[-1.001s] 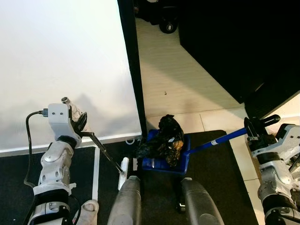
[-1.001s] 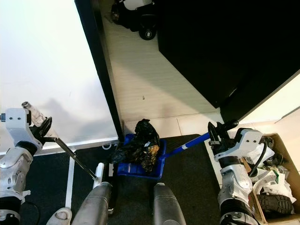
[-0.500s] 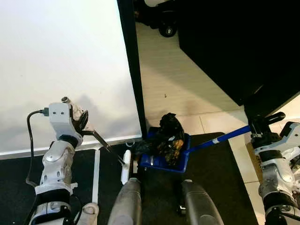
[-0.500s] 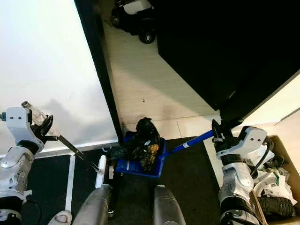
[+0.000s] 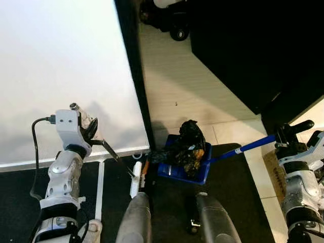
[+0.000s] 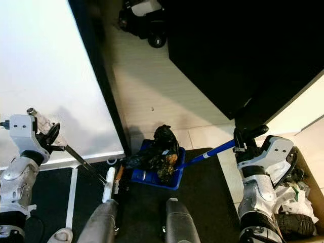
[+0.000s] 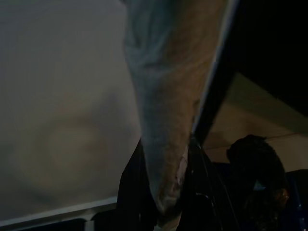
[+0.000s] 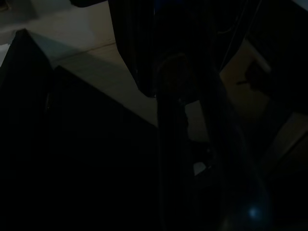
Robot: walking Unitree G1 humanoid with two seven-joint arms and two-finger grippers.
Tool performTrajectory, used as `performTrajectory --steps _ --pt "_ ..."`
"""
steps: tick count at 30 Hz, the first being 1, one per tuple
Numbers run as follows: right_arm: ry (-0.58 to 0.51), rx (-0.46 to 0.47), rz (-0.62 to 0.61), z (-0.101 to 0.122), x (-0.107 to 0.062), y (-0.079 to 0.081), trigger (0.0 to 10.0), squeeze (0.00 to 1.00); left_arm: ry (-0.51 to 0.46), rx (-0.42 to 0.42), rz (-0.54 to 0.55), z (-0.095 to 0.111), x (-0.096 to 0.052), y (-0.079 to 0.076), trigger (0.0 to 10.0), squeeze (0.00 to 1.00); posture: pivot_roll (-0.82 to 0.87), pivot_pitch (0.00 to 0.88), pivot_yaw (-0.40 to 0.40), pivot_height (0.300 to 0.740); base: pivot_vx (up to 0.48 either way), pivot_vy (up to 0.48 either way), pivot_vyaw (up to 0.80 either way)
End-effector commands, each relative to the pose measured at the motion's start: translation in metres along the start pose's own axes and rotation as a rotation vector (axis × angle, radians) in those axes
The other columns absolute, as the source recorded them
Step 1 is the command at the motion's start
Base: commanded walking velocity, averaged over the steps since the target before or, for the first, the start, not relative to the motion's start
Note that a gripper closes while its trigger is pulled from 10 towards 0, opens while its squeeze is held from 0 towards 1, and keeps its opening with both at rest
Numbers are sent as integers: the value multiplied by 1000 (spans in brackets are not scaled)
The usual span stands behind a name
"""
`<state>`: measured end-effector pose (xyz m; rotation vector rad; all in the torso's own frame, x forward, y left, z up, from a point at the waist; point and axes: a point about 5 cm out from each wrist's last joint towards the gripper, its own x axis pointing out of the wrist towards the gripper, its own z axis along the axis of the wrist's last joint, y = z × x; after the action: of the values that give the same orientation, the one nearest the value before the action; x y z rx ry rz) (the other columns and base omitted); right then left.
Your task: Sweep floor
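Note:
A blue dustpan [image 5: 188, 164] sits at the far edge of the black mat, loaded with crumpled black and brown rubbish [image 5: 188, 147]. Its long blue handle [image 5: 248, 147] runs up to my right gripper [image 5: 288, 134], which is shut on the handle's black end. My left gripper [image 5: 90, 132] is shut on the thick pale handle of a small brush [image 5: 135, 177], whose white head rests on the mat just left of the dustpan. In the left wrist view the brush handle [image 7: 168, 134] fills the middle and the rubbish [image 7: 255, 168] shows dimly beyond it.
A white wall panel [image 5: 61, 76] with a black door frame [image 5: 132, 76] stands on the left. Pale tiled floor [image 5: 187, 86] runs ahead, with a dark cabinet [image 5: 253, 45] on the right. A box of shoes and bags [image 6: 298, 202] stands by my right arm. My legs [image 5: 136, 217] are below.
The dustpan has slid forward and to the right, carried by my right gripper. The brush head stays close beside it. The view has shifted slightly.

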<state>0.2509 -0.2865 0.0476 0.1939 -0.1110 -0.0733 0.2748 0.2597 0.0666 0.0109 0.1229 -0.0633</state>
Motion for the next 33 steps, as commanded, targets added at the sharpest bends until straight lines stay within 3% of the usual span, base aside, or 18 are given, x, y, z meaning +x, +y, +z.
performTrajectory --steps 1,9,33 --pt "-74 -13 18 13 8 4 10000 0 -28 -1 -9 4 2 -2 10000 0 13 81 28 740 0 -382 0" --pt "-82 -25 59 15 16 13 10000 0 -34 -12 -9 3 3 -5 10000 0 5 78 17 740 0 -431 0" --pt "-75 -61 100 20 19 14 10000 0 -40 -25 7 0 2 -4 10000 0 -13 55 2 740 0 -431 0"
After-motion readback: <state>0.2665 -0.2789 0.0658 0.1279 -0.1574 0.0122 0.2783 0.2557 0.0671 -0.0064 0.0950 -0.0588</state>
